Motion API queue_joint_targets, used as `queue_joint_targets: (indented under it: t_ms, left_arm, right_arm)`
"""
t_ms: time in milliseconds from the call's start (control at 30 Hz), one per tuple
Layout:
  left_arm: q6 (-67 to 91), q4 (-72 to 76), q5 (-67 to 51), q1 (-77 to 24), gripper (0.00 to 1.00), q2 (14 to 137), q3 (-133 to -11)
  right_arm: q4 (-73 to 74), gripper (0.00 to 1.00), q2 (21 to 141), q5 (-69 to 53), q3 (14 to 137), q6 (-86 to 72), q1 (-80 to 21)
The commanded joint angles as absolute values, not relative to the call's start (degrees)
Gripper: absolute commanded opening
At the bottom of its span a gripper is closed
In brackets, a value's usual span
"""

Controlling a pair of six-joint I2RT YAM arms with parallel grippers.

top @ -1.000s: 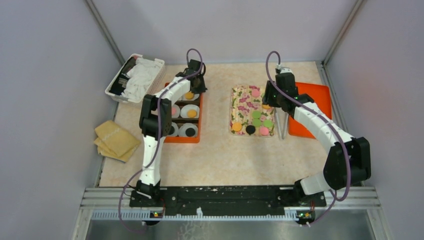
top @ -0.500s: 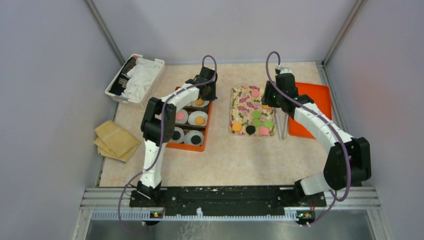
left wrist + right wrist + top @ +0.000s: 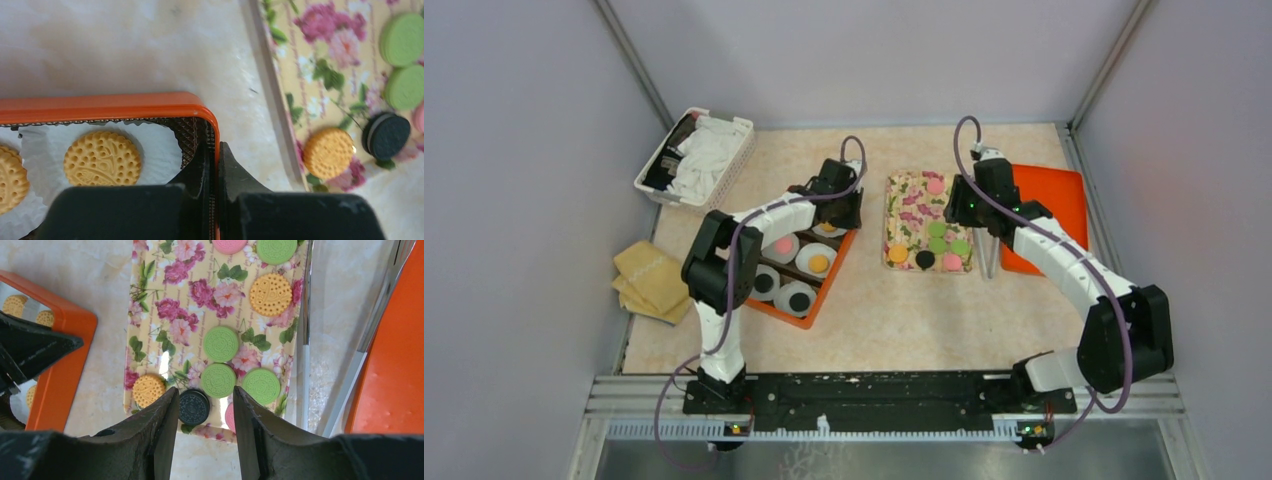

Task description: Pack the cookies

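Your left gripper (image 3: 216,150) is pinched tight on the wall of the orange box (image 3: 125,106) at the corner nearest the floral tray (image 3: 165,305), one finger inside and one outside, so you are most likely placing or steadying the box rather than loading it. Your right gripper (image 3: 204,390) hangs over the middle of the floral tray's right side, jaws moderately apart and holding nothing. The loose cookies (image 3: 220,343) lie on that tray, and more sit in white paper cups (image 3: 155,145) in the box just left of it. The next move probably belongs to the right arm: come down on one disc with the fingers clear of its neighbours, since the green ones crowd together and the black one lies beside them. In the overhead view the left arm covers the box's far cups, so you cannot tell how many are unfilled. The metal tool (image 3: 990,255) just right of the floral tray may be tongs.
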State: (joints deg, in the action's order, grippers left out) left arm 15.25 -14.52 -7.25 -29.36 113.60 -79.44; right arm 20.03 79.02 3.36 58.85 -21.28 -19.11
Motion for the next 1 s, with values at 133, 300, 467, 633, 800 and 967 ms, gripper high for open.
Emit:
queue_joint_targets:
  t_ms: [133, 300, 467, 633, 800, 967]
  left_arm:
    - [14.2, -7.8, -24.4, -33.4, 0.00, 105.0, -67.8]
    - [12.6, -6.8, -29.6, -35.3, 0.07, 100.0, -63.7]
    - [14.5, -5.7, -27.1, -36.1, 0.42, 95.6, -62.3]
    - [15.0, -5.7, -27.0, -36.1, 0.60, 94.3, -62.8]
    - [20.1, -8.7, -19.8, -36.1, 0.59, 92.2, -64.0]
    - [30.4, -17.9, 4.5, -36.0, 0.41, 83.3, -64.9]
  right_arm:
    - [19.0, 0.43, 75.5, 2.4, 58.0, -21.6, -20.0]
    - [18.4, 0.44, 75.8, 0.7, 58.1, -21.9, -20.2]
    - [18.4, 0.45, 76.5, 0.2, 59.0, -21.7, -20.4]
    - [18.2, 0.46, 76.7, -1.7, 59.2, -21.7, -20.5]
    - [18.6, 0.47, 79.1, -4.0, 61.8, -20.3, -21.0]
    - [19.4, 0.46, 84.7, -5.8, 66.4, -17.6, -24.8]
